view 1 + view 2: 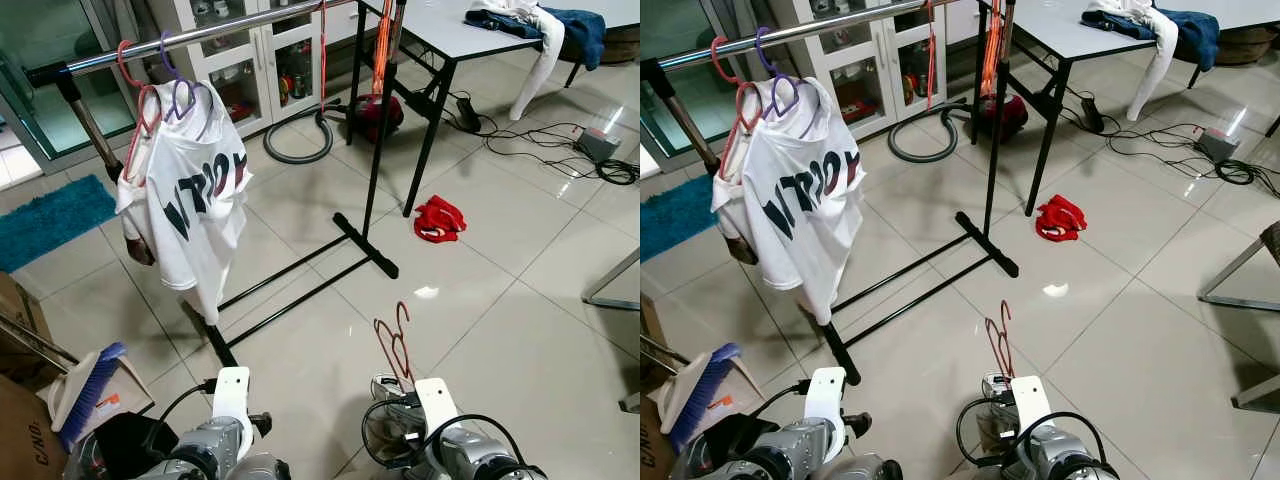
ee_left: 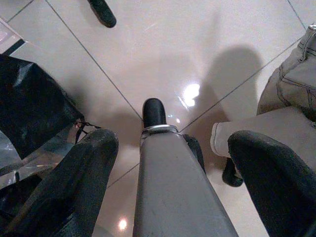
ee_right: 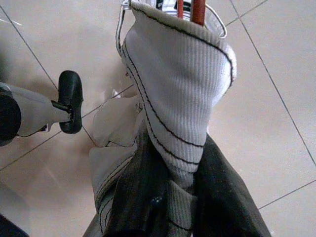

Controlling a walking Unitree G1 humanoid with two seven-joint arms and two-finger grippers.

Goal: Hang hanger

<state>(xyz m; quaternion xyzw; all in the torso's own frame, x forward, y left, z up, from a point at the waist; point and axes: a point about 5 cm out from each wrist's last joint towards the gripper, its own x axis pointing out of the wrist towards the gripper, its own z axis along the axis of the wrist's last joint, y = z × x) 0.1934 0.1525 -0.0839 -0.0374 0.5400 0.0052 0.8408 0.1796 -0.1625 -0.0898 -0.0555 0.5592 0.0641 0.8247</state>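
A dark red hanger hook (image 1: 396, 338) sticks up just in front of my right arm (image 1: 452, 448), low over the tiled floor. In the right wrist view my right gripper (image 3: 170, 165) is shut on a white ribbed garment (image 3: 177, 84) with black stitching, and the hanger's red stems (image 3: 197, 10) come out of its waistband. The clothes rack's silver bar (image 1: 215, 32) runs across the upper left, some way ahead. A white T-shirt (image 1: 200, 200) hangs from it on a purple hanger (image 1: 182, 95), beside pink hangers (image 1: 135, 95). My left gripper (image 2: 175, 140) hangs open well above the floor.
The rack's black base (image 1: 365, 245) lies on the floor ahead. A red cloth (image 1: 438, 218) lies to the right, below a white table (image 1: 450, 38) with clothes on it. Cables (image 1: 560, 140), a vacuum hose (image 1: 298, 145), a blue brush (image 1: 88, 385) and a cardboard box (image 1: 15, 420) lie around.
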